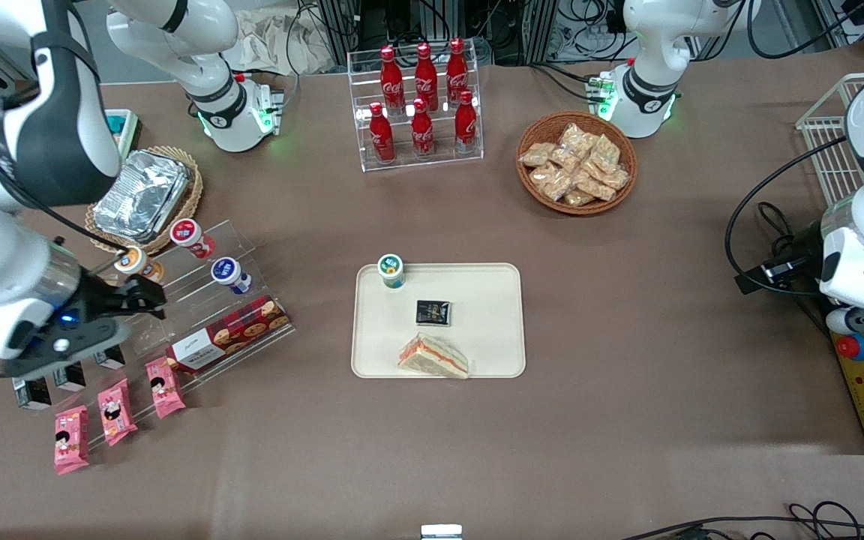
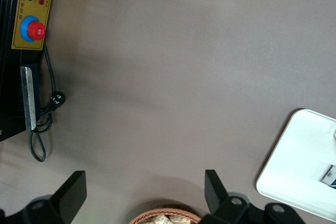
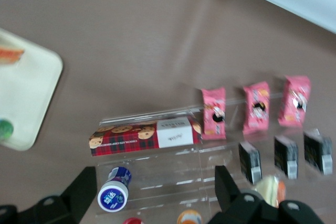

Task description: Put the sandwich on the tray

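Sandwich (image 1: pixel 434 357): lying on tray (image 1: pixel 492 300), well apart from tool (image 1: pixel 148 294). Tool: fingers spread, empty, above clear snack rack (image 1: pixel 199 300).

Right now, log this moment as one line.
sandwich: on tray | gripper: open, empty, above snack rack | placement: done

Sandwich (image 1: pixel 433 357), clear-wrapped triangular wedge with white bread and striped orange-red and pale filling, lying flat on the tray (image 1: pixel 492 315) (cream-beige, rounded-rectangle, low rim) at its edge nearest the front camera; gripper (image 1: pixel 143 295) well apart, over the clear tiered snack rack.
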`<state>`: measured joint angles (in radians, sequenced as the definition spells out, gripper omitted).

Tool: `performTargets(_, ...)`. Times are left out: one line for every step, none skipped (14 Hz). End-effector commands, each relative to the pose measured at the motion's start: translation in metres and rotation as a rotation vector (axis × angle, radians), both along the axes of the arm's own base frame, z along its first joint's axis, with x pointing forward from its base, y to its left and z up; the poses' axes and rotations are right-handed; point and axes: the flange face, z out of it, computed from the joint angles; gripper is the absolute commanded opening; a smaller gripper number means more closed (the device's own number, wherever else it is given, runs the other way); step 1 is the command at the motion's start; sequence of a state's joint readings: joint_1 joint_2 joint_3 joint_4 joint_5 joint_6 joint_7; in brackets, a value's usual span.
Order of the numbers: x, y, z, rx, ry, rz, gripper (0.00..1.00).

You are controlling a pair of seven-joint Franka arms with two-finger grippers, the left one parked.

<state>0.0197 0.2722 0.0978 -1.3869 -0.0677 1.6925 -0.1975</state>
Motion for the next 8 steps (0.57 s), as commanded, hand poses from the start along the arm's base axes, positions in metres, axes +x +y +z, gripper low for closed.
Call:
performTargets(-0.017, -0.035, 0.017, -0.026, 0.015, -0.120, 1.00)
performTargets(-0.022, -0.045, 0.026, -0.031, 0.011, -0.140, 1.00)
performTargets(-0.028, -0.050, 0.030, -0.032, 0.026, -0.159, 1.00)
performTargets(-0.031, -0.059, 0.032, -0.027, 0.041, -0.178, 1.00)
performTargets(-0.033, -0.063, 0.035, -0.028, 0.041, -0.185, 1.00)
performTargets(-0.035, -0.065, 0.039, -0.028, 0.037, -0.185, 1.00)
performTargets(-0.039, -0.065, 0.045, -0.026, 0.034, -0.185, 1.00)
performTargets(-0.041, -0.066, 0.043, -0.027, 0.051, -0.188, 1.00)
